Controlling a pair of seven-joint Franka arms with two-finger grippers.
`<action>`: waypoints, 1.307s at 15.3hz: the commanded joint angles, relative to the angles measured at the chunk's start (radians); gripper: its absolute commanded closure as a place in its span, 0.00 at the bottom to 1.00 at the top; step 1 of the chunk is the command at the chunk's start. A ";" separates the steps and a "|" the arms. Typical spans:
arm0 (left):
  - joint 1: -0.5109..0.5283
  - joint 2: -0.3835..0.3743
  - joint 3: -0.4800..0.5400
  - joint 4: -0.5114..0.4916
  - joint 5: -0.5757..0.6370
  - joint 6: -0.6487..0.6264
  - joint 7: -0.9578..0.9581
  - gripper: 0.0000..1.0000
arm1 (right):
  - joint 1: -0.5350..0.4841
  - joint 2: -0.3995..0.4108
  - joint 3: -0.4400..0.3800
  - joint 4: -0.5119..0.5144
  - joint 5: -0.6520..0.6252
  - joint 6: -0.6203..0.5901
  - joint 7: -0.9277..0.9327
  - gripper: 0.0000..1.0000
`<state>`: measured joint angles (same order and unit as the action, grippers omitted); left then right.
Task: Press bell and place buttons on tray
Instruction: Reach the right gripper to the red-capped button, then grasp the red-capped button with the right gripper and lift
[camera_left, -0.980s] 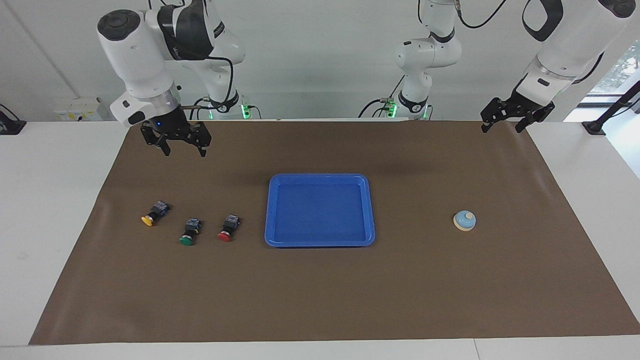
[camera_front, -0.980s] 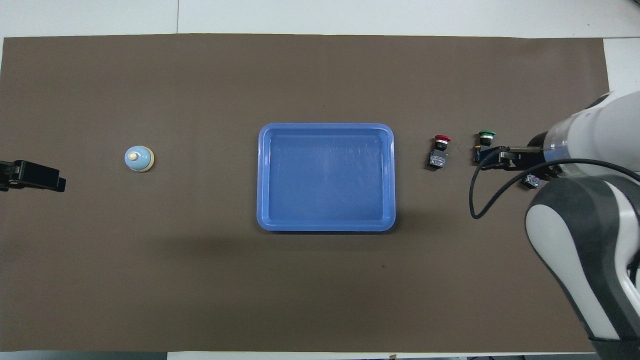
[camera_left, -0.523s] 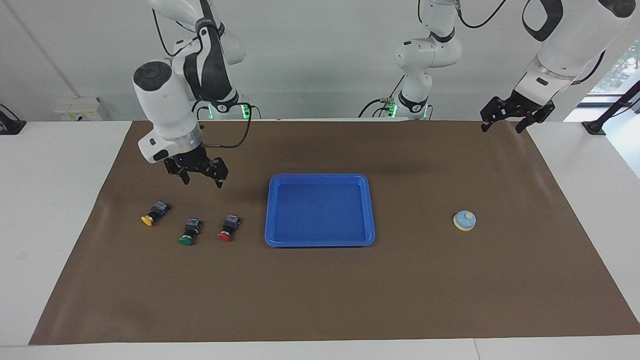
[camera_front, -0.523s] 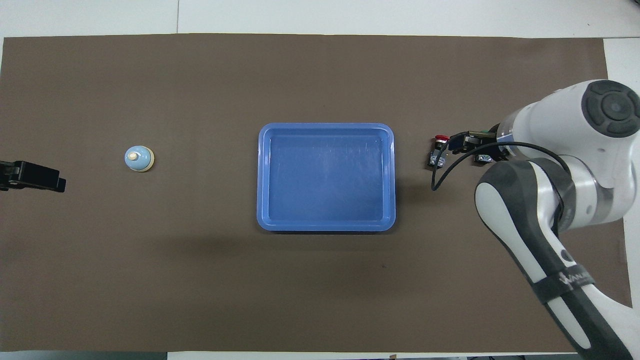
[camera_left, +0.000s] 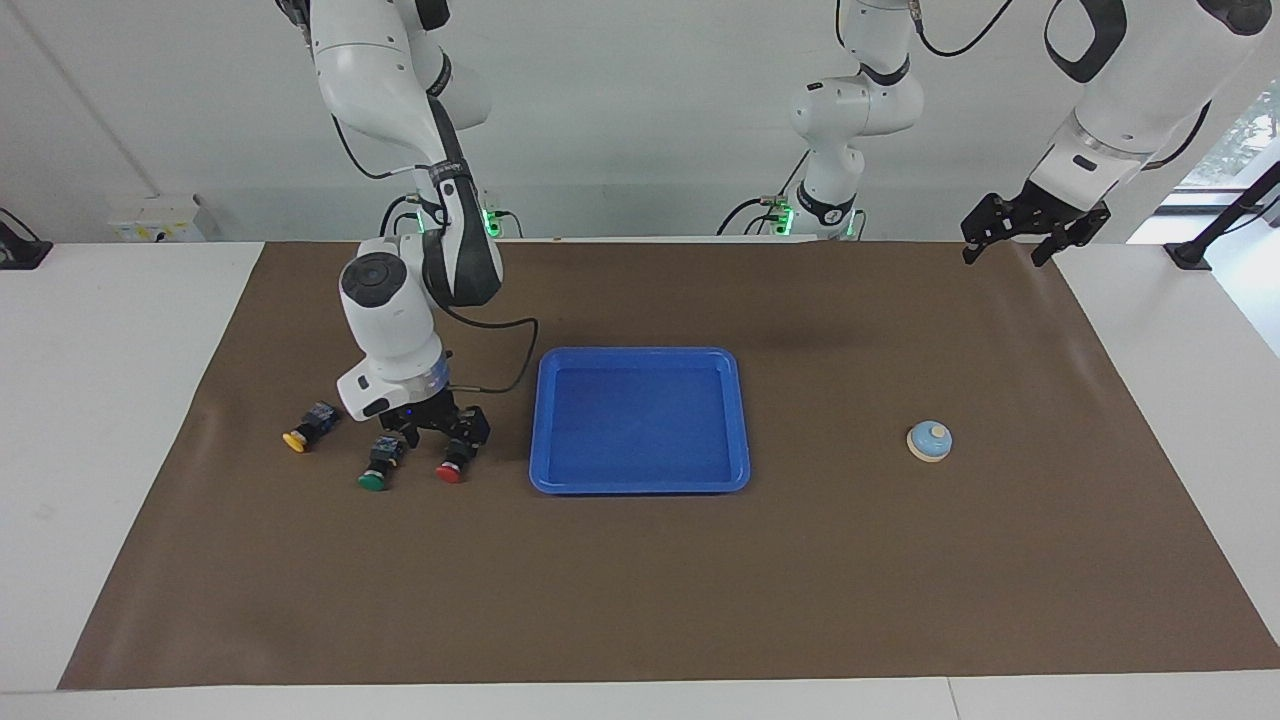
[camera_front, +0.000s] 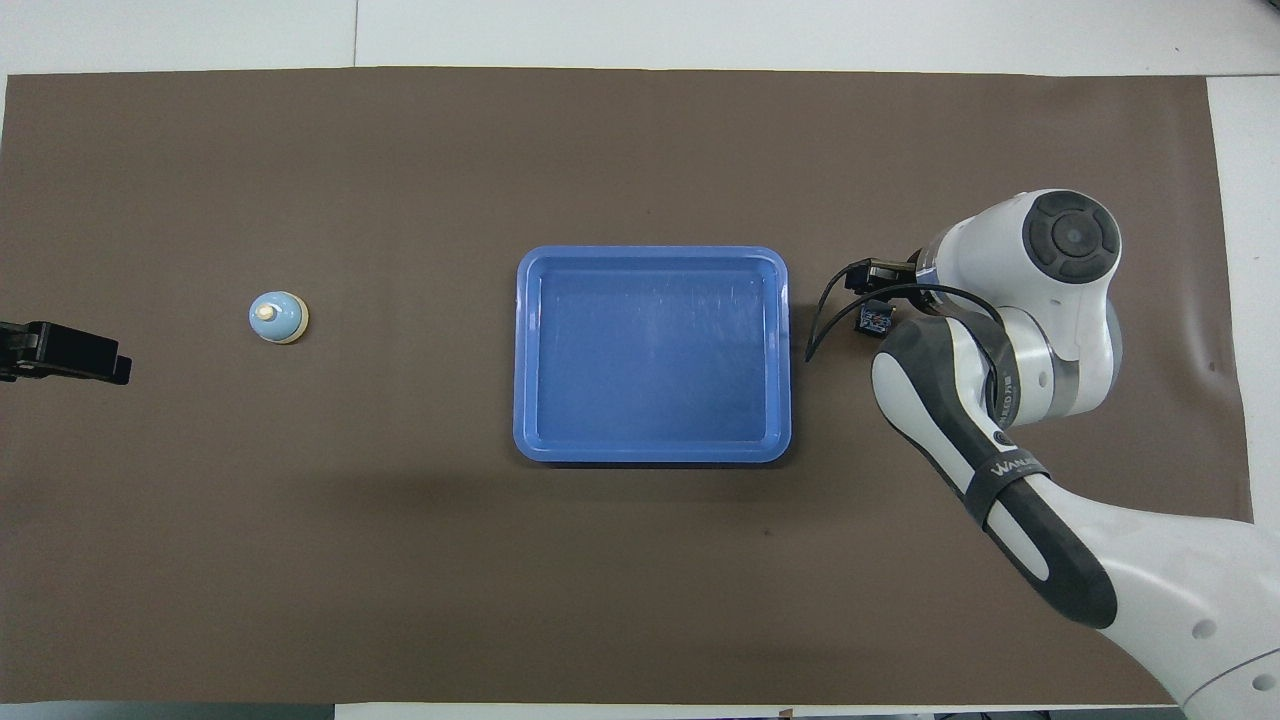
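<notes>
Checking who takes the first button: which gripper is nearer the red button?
Right. The right gripper is low over the red button, open; the left gripper waits at the table's other end.

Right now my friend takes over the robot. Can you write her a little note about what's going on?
Right gripper: open, low over the red button, nothing held.
Left gripper: open, waiting near the table's edge at its own end.
Yellow button, green button and red one: on the mat beside the tray, toward the right arm's end.
Bell: on the mat toward the left arm's end.
Done: no button in the tray.
Left: all three buttons; can't tell whether the bell was pressed.
</notes>
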<state>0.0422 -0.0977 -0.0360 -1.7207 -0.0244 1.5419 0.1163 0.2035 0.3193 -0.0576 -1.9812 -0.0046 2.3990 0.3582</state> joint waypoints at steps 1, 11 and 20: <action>-0.004 -0.002 0.005 0.009 -0.002 -0.008 0.006 0.00 | 0.004 0.014 0.001 0.001 0.000 0.014 0.021 0.00; -0.004 -0.002 0.005 0.009 -0.002 -0.008 0.006 0.00 | 0.028 0.012 0.002 -0.028 0.000 0.019 0.010 0.00; -0.004 -0.002 0.005 0.009 -0.002 -0.008 0.006 0.00 | 0.025 0.012 0.002 -0.073 0.001 0.075 0.021 0.83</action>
<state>0.0422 -0.0977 -0.0359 -1.7207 -0.0244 1.5419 0.1164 0.2322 0.3384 -0.0592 -2.0178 -0.0045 2.4295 0.3593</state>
